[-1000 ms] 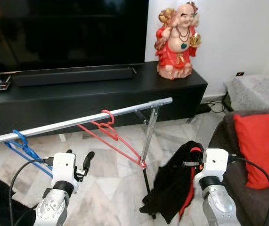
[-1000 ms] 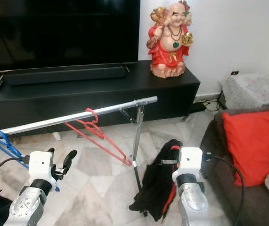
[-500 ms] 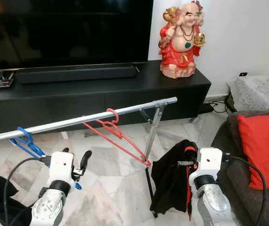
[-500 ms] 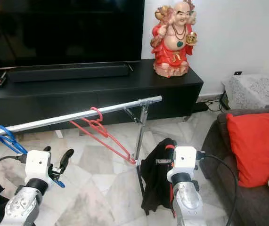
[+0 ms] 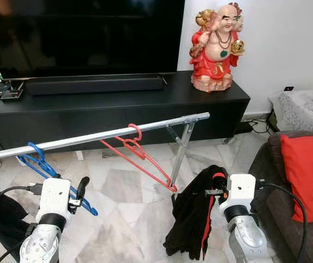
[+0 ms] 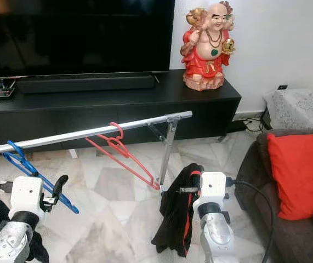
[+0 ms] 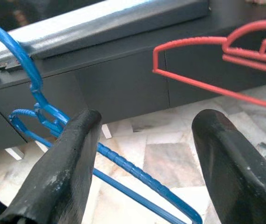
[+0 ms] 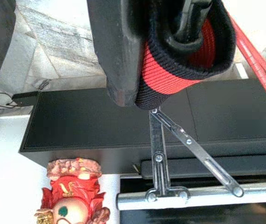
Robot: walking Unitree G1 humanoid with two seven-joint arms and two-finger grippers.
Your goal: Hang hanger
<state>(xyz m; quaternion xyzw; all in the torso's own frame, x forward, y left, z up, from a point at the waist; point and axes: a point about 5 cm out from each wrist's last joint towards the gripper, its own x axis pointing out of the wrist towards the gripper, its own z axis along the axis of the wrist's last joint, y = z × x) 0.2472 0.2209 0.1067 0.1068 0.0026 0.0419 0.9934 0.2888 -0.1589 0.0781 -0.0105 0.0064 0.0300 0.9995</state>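
Black fingers of the right gripper [image 5: 217, 192] are clamped on the neck of a black-and-red garment [image 5: 193, 219], which hangs down just right of the rack's leg [image 5: 181, 150]. I can't make out a hanger inside it. Over on the other side, the left gripper [image 5: 80, 193] has its fingers spread wide with nothing gripped between them, sitting low beside a blue hanger [image 5: 46, 172] hooked on the silver rail [image 5: 90, 137]. A red hanger [image 5: 140, 161] hangs further along that rail. Behind it all sit a black TV cabinet [image 5: 118, 107] and a red statue [image 5: 217, 46].
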